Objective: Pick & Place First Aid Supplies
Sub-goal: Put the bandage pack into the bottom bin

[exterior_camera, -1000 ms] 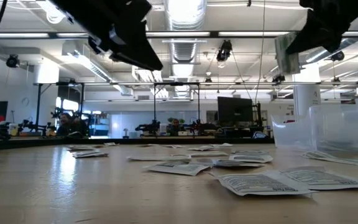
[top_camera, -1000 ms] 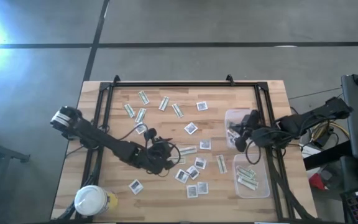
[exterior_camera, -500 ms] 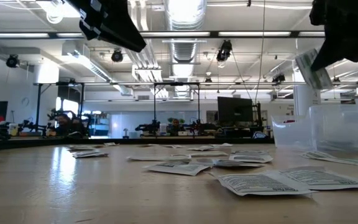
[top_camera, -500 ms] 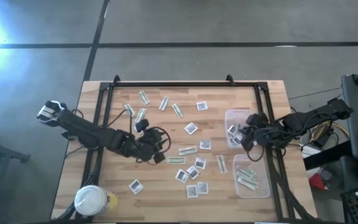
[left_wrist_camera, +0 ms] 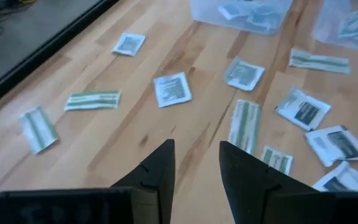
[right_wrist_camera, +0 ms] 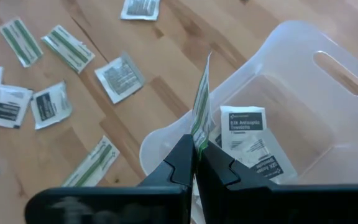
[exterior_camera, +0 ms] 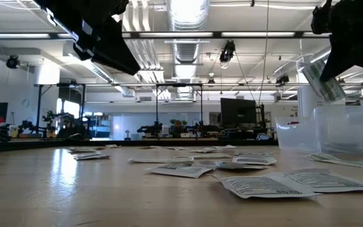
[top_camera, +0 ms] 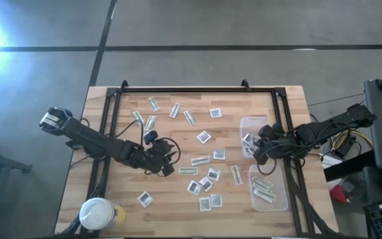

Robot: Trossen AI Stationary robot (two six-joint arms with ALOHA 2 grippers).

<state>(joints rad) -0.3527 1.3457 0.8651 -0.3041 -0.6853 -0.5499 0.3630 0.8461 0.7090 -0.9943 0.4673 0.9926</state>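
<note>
Small packets lie scattered on the wooden table (top_camera: 111, 199): white squares with dark print (left_wrist_camera: 172, 89) and green-and-white strips (left_wrist_camera: 92, 99). My left gripper (left_wrist_camera: 196, 149) hangs open above the table's middle (top_camera: 166, 164), with nothing between its fingers. At the right, my right gripper (right_wrist_camera: 196, 144) is shut on one green-and-white strip (right_wrist_camera: 201, 99), above the near-left rim of the far clear tub (top_camera: 252, 125). A white square packet (right_wrist_camera: 247, 134) lies in that tub. My right gripper pinches the strip between its two fingers, slanting down from above. The strip stands edge-on beyond the fingertips, lifted clear over the tub's rim (right_wrist_camera: 166, 140). In the low view it hangs tilted below the gripper (exterior_camera: 323, 79).
A second clear tub (top_camera: 270, 194) with green strips stands nearer the table's front right. A white-lidded round jar (top_camera: 98, 214) sits at the near left corner. A black frame (top_camera: 197, 89) runs along the table's far edge and sides.
My left gripper has drawn back a little toward the table's far left, staying above the packets. My right gripper has tipped further downward and sunk slightly over the far tub; the strip in it has gone from upright to tilted.
</note>
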